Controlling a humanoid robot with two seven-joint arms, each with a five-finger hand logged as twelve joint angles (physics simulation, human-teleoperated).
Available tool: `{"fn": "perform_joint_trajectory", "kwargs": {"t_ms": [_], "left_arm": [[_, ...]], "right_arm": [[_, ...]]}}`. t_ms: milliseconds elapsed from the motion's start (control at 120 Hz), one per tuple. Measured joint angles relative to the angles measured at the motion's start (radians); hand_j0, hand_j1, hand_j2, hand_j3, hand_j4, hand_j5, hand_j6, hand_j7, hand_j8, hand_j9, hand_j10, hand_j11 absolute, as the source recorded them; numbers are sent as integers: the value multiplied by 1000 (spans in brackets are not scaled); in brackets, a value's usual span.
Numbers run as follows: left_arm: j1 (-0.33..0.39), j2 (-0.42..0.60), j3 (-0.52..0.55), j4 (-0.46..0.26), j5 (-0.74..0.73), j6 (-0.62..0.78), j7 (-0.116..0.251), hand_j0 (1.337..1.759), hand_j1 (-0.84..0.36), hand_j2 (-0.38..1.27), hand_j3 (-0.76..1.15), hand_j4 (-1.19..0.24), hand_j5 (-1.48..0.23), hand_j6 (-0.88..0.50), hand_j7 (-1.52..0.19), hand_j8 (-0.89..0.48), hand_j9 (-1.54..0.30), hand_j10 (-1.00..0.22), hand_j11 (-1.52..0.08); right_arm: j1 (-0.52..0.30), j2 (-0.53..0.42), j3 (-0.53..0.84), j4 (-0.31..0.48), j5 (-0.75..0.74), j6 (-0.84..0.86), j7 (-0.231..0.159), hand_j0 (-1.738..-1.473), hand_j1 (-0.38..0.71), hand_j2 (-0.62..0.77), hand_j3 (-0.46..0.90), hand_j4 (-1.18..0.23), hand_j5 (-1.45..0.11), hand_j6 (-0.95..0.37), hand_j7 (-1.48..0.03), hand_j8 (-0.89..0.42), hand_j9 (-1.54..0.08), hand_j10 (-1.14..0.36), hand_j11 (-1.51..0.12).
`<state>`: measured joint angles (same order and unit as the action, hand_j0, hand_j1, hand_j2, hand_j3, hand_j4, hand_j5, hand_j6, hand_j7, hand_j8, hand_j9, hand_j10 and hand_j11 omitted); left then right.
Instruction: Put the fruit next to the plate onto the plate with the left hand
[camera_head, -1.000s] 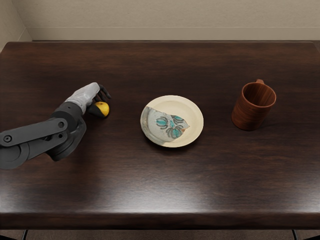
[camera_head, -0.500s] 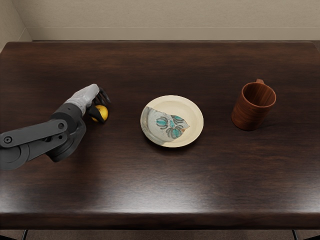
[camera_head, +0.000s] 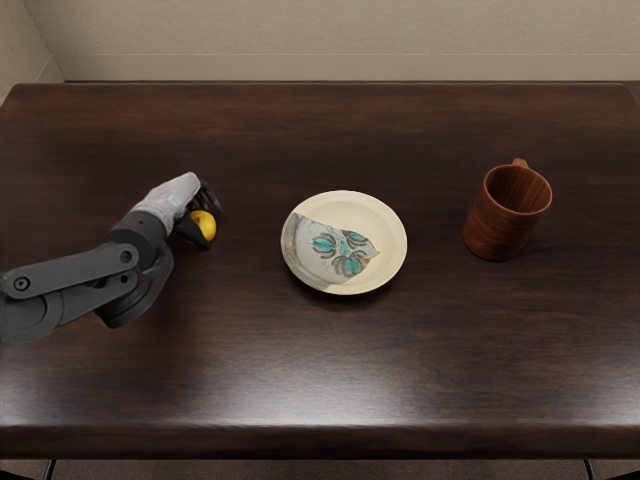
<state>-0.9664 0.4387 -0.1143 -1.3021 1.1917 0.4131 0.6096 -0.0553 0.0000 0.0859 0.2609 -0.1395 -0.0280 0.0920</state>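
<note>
I see the left robot hand (camera_head: 178, 203) clenched around the small round yellow fruit (camera_head: 205, 225) over the dark wooden tabletop (camera_head: 300, 360). The fruit is left of the cream teal-flowered plate (camera_head: 390, 222), not yet on it. A brown wooden mug (camera_head: 505, 218) stands to the right.

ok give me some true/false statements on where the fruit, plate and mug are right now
1. The yellow fruit lies on the plate. False: it is to the left of the plate, at the left hand.
2. The left hand's fingers are curled around the fruit. True.
3. The brown mug stands to the right of the plate, apart from it. True.
4. The mug lies tipped on its side. False: it stands upright with its opening up.
5. The right hand hovers over the plate. False: no right arm is in view.
</note>
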Motion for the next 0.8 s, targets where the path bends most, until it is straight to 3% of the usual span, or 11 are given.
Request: {"fn": "perform_joint_trajectory", "kwargs": {"t_ms": [175, 217, 350, 567, 683, 800], "left_arm": [[-2, -3, 3, 5, -7, -1, 1, 1652, -225, 215, 52, -764, -802, -581, -894, -465, -932, -647, -951], [-6, -3, 3, 6, -14, -2, 1, 1656, -225, 279, -32, -764, -823, -578, -905, -461, -938, -657, -957], [-31, -2, -22, 9, -95, -9, 1, 1655, -233, 460, -17, -738, -910, -576, -929, -510, -953, -712, -968], [-80, -2, -50, 26, -206, -12, 1, 1655, -266, 462, -6, -726, -962, -537, -958, -488, -966, -679, -973], [-124, -1, -54, 28, -266, -13, 1, 1656, -313, 588, -3, -723, -974, -524, -969, -467, -969, -670, -972], [-135, -3, -89, 28, -319, -40, 1, 1656, -294, 521, -2, -725, -975, -525, -968, -479, -970, -671, -973]], "right_arm": [[0, 0, 0, 0, 0, 0, 0, -1658, -331, -3, 0, -15, -20, -15, -20, -15, -20, -15, -20], [0, 0, 0, 0, 0, 0, 0, -1658, -331, -3, 0, -15, -20, -15, -20, -15, -20, -15, -20], [0, 0, 0, 0, 0, 0, 0, -1658, -331, -3, 0, -15, -20, -15, -20, -15, -20, -15, -20], [0, 0, 0, 0, 0, 0, 0, -1658, -331, -3, 0, -15, -20, -15, -20, -15, -20, -15, -20], [0, 0, 0, 0, 0, 0, 0, -1658, -331, -3, 0, -15, -20, -15, -20, -15, -20, -15, -20], [0, 0, 0, 0, 0, 0, 0, -1658, -331, -3, 0, -15, -20, -15, -20, -15, -20, -15, -20]]}}
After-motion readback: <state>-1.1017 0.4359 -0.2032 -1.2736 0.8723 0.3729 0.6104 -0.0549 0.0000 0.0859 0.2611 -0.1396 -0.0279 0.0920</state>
